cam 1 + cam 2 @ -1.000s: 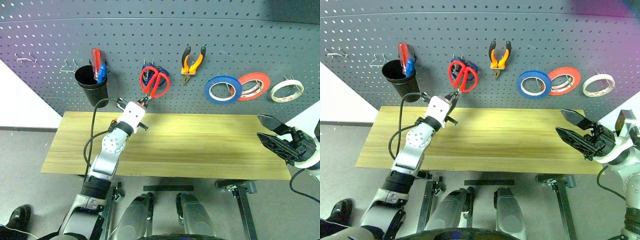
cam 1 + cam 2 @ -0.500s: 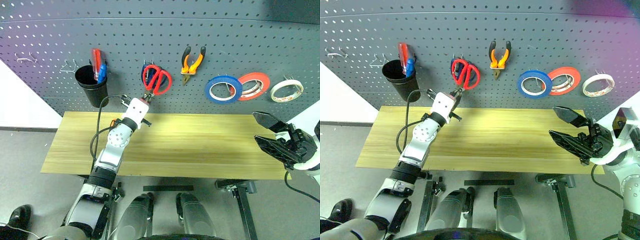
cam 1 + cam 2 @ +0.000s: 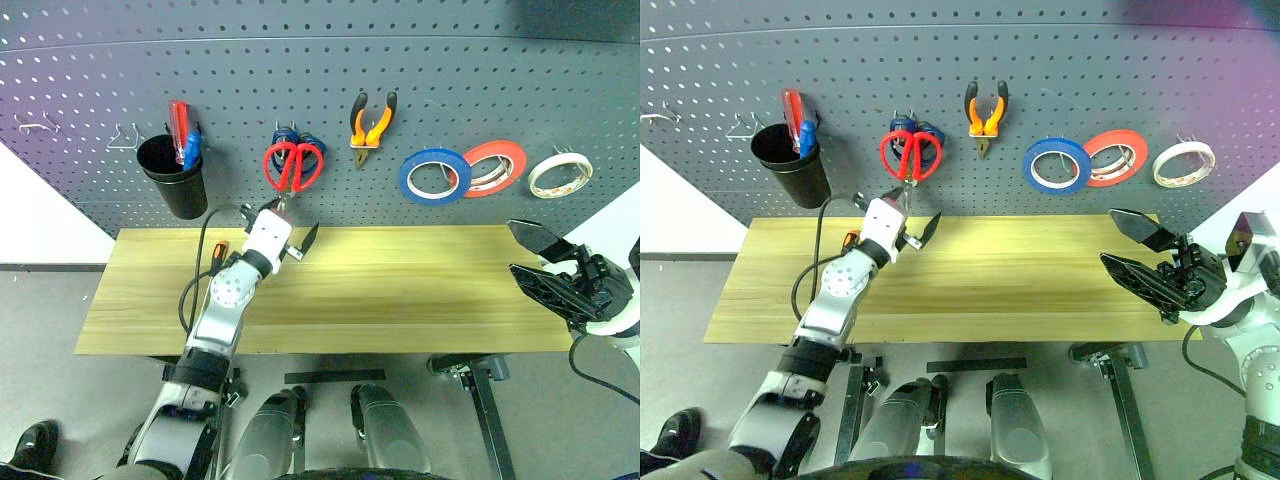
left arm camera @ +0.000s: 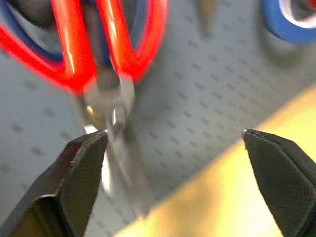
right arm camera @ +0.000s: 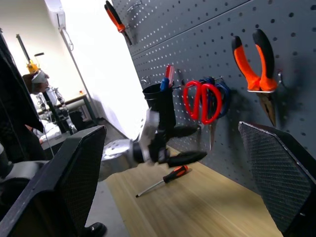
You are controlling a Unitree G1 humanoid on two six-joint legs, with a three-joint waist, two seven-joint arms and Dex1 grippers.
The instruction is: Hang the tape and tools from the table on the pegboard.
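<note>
Now the left claw (image 3: 297, 232) has let go: its fingers, clamped on the blade tips of the red scissors (image 3: 293, 166) a second ago, stand spread wide, and the hand has dropped a little below the blades. The scissors hang by their handles on a hook just above the claw, in front of a blue-handled pair, their blades beside one finger (image 4: 74, 163) but, it seems, no longer pinched. That puts the scissors on the pegboard (image 3: 320, 100), by my reading. Further along the board from the claw hang the pliers (image 3: 371, 122), then the blue tape (image 3: 433, 176). The right claw (image 3: 545, 265) waits wide and empty over the far end of the table (image 3: 400, 290). One tool is left: the screwdriver (image 5: 163, 180) lies flat on the wood just behind and beneath the left claw, partly hidden by the arm. Likely the next job is to pick it up.
</note>
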